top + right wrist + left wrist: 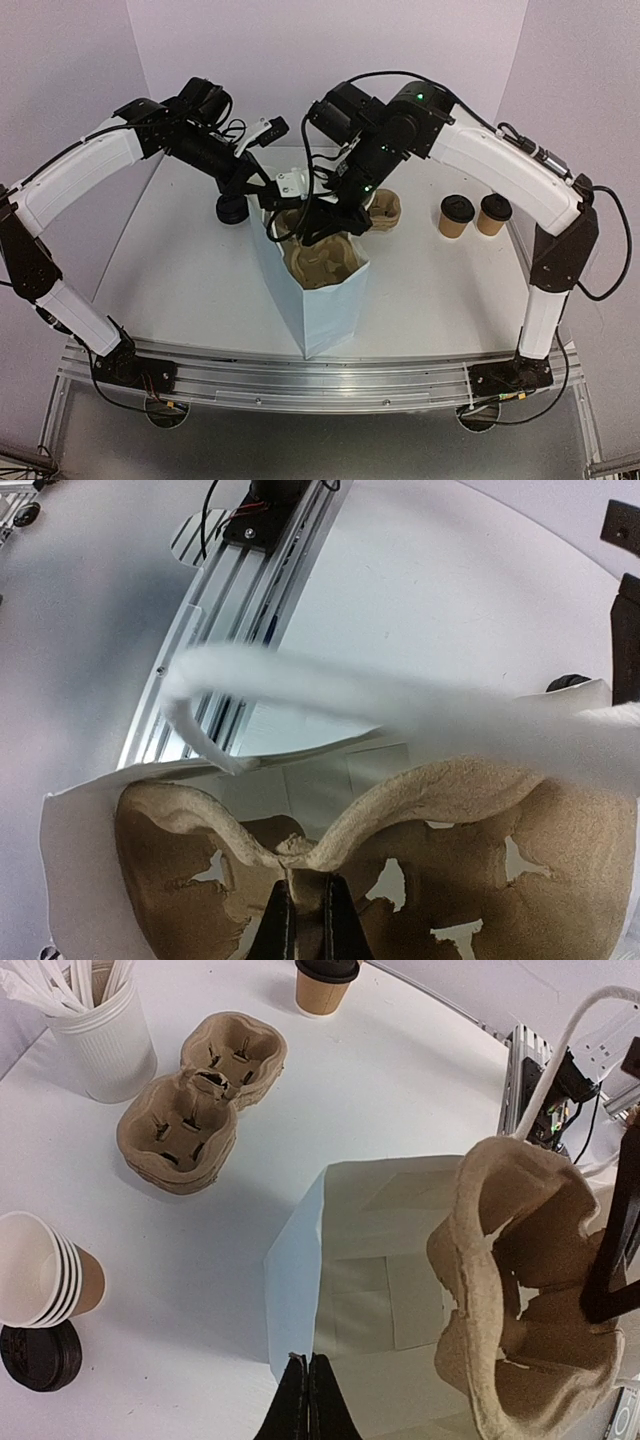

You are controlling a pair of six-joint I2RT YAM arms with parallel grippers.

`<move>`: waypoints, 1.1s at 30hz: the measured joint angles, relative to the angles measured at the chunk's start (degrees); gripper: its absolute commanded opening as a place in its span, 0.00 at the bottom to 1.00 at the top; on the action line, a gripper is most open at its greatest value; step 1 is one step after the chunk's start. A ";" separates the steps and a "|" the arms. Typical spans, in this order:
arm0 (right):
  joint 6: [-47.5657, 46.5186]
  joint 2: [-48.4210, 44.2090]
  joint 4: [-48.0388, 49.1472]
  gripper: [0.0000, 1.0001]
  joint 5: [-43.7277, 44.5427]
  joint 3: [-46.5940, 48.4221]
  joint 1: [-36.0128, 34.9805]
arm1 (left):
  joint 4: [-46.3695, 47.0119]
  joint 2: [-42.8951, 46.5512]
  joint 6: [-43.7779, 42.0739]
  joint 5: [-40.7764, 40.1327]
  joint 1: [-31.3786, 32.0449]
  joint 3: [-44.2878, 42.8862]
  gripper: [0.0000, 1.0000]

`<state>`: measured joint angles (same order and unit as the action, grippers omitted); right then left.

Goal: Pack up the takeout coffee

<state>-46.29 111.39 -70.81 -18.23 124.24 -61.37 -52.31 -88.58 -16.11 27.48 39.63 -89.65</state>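
**A:** What is the right tool (305,920) doing?

**B:** It is pinching narrow on the centre ridge of a pulp cup carrier (450,800), holding it tilted and partly inside the mouth of the paper bag (295,1270). I judge the ridge is serving as a handle.

**A:** And the left tool (308,1395)?

**B:** It is closing flat on the bag's rim, across the mouth from the carrier. That is probably bracing the bag upright and open.

**A:** Where is the coffee sitting?

**B:** Two lidded coffee cups (457,216) are standing on the worktop (190,290), well apart from the bag on its right. The carrier's pockets are showing empty, and nothing else is showing inside the bag.

**A:** Anything else lying around the bag?

**B:** Behind the bag, empty carriers (180,1135), a holder of white sticks (105,1045), a stack of open cups (45,1270) and black lids (40,1355) are waiting.
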 measured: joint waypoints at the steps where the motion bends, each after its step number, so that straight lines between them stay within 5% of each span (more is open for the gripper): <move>1: 0.02 0.24 -0.34 0.00 -0.02 0.10 -0.01 | 0.16 0.00 0.17 -0.16 0.05 0.00 0.00; 33: 3.86 8.01 -2.51 0.01 0.63 -0.87 -0.08 | 2.88 1.45 0.66 -0.21 0.95 2.40 0.00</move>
<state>-42.43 119.39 -73.32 -17.60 123.37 -61.45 -49.43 -87.13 -15.44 27.27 40.58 -87.24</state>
